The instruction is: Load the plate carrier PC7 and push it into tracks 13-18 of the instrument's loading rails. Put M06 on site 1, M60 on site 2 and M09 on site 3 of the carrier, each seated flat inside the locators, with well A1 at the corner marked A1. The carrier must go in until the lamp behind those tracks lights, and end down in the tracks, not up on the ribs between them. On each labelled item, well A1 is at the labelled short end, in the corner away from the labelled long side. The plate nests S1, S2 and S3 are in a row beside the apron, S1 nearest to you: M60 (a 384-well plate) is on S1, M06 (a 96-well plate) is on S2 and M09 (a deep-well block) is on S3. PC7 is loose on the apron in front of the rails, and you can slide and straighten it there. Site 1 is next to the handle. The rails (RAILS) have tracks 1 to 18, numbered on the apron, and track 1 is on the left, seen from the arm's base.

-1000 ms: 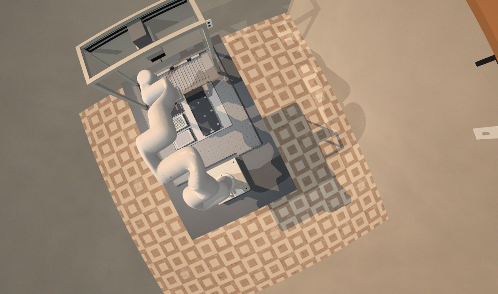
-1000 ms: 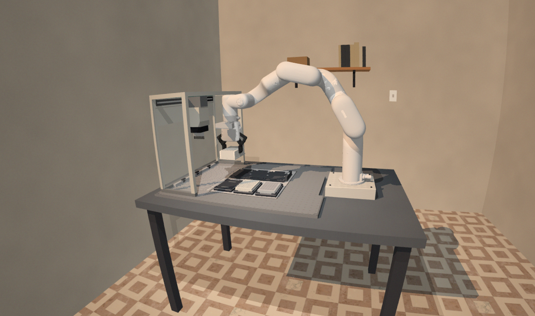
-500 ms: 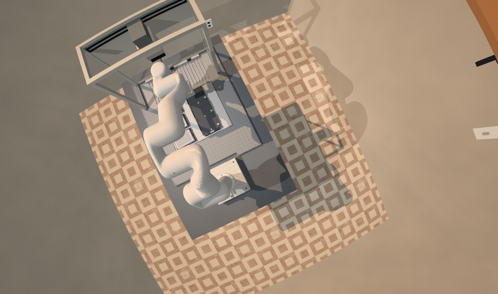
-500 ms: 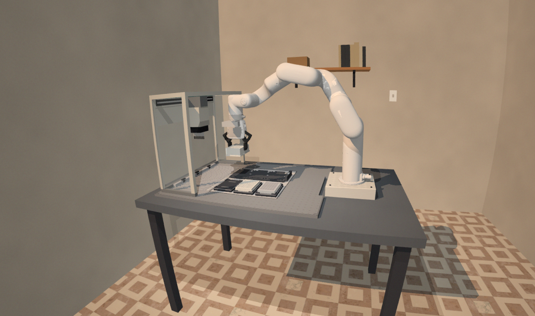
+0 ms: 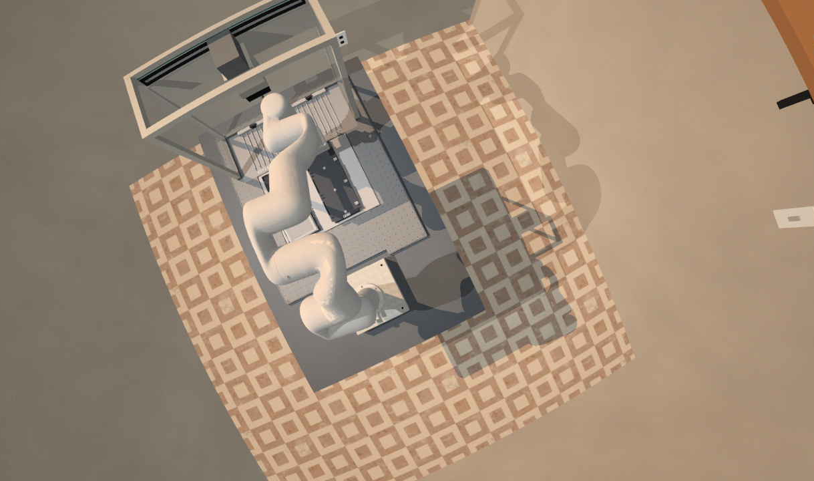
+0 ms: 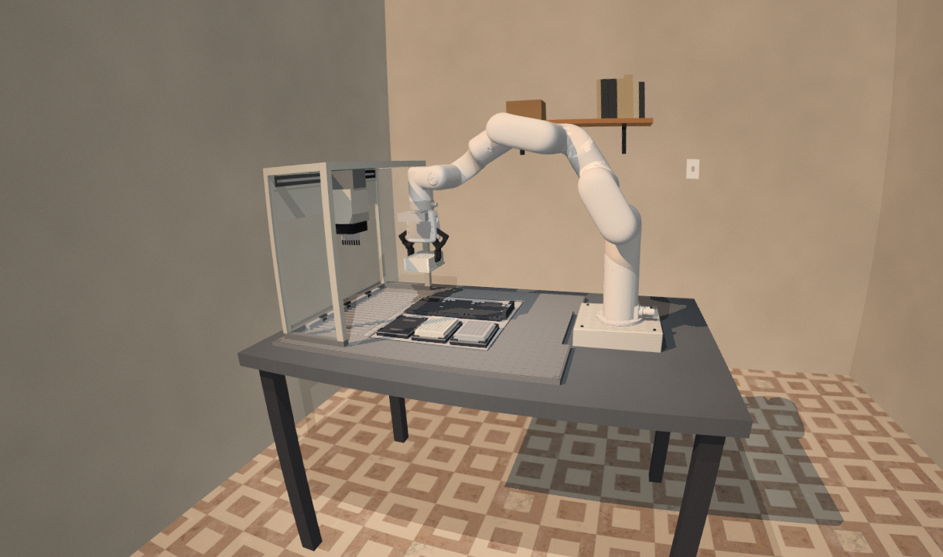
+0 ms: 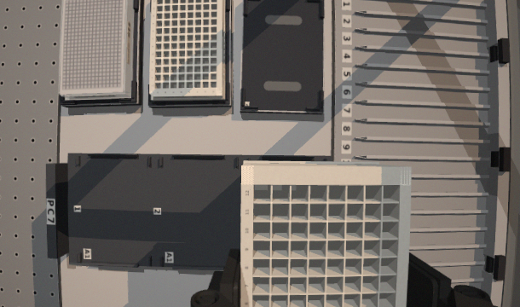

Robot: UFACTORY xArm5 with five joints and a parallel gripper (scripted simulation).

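My gripper (image 6: 423,253) (image 7: 315,275) is shut on the deep-well block M09 (image 6: 421,263) (image 7: 326,224), held high above the far part of PC7 and the rails. Column numbers run down its left side in the wrist view, 12 at the top; its lower end is out of frame. Carrier PC7 (image 5: 336,186) (image 6: 464,309) (image 7: 128,230) lies on the apron, handle toward the base; sites 1 and 2 are bare, site 3 is hidden by M09. M60 (image 5: 300,228) (image 6: 476,330) (image 7: 94,47) is on S1. M06 (image 6: 435,326) (image 7: 187,51) is on S2. Nest S3 (image 6: 398,326) (image 7: 283,51) is empty.
The rails (image 5: 321,112) (image 7: 422,140) lie beyond the apron (image 7: 200,136), with dark blocks behind them; M09 hides the labels above 9. The enclosure frame (image 5: 236,70) (image 6: 327,256) stands over the rails, with a pipetting head (image 6: 350,207) hanging inside.
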